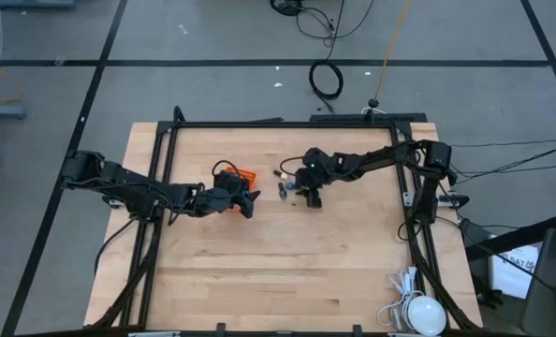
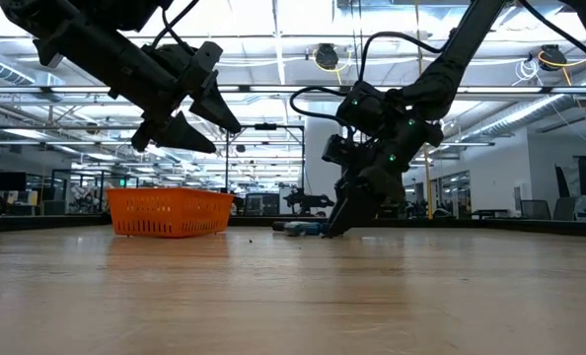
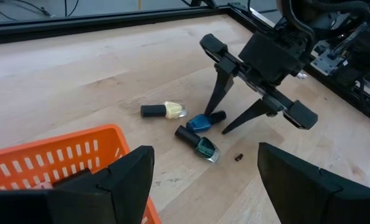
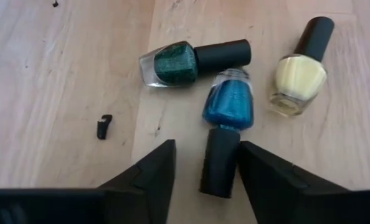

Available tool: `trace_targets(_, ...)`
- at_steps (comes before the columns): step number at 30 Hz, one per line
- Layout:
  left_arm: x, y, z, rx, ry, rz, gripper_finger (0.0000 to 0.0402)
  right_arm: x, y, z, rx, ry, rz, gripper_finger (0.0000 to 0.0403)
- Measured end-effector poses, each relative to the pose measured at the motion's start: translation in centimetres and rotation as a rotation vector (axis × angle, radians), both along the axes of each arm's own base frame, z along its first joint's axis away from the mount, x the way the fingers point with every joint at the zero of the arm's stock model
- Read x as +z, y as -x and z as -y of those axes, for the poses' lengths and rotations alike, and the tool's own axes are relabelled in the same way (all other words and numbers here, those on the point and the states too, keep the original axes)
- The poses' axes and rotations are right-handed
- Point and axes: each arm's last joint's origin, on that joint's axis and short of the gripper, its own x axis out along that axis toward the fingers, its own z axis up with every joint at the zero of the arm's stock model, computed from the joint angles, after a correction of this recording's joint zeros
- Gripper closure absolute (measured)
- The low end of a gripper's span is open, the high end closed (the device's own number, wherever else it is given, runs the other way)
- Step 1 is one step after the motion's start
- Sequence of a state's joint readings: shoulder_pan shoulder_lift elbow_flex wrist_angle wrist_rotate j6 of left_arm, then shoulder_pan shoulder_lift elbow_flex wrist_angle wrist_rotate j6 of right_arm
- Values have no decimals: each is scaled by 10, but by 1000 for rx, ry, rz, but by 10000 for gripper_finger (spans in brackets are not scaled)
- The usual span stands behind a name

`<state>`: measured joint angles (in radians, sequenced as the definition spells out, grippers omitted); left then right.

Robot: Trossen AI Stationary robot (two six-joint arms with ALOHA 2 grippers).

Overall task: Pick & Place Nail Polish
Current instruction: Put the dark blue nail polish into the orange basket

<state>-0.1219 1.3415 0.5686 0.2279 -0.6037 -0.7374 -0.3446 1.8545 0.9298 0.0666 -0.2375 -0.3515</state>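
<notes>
The orange basket (image 3: 60, 155) is half hidden behind the left fingers (image 3: 119, 180).

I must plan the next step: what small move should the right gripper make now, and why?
Probably close the right gripper on the blue bottle: its dark cap already lies between the open fingers, with the green bottle and yellow bottle lying apart.

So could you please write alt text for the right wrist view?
The right gripper has its open fingers either side of the black cap of a blue nail polish bottle lying on the wooden table. A green bottle and a yellow bottle lie beside it.
</notes>
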Motion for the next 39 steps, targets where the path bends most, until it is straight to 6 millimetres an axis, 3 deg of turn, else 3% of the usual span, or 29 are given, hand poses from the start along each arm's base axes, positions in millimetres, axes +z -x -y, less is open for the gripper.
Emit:
trace_targets(9, 0, 0, 0, 2, 3, 2, 121, 1, -3, -2, -40, -28, 19, 353)
trace_targets(19, 0, 0, 0, 4, 13, 8, 121, 8, -12, -23, -33, 99, 41, 355)
trace_targets(26, -1, -2, 2, -37, 62, 18, 121, 42, -14, -58, -17, 383, 89, 355)
trace_targets(32, -16, -10, 4, -13, 123, 26, 121, 64, -14, -98, -23, 504, 155, 355)
trace_targets(39, -35, -27, 3, -29, 132, 76, 121, 63, -8, -133, -71, 651, 220, 355)
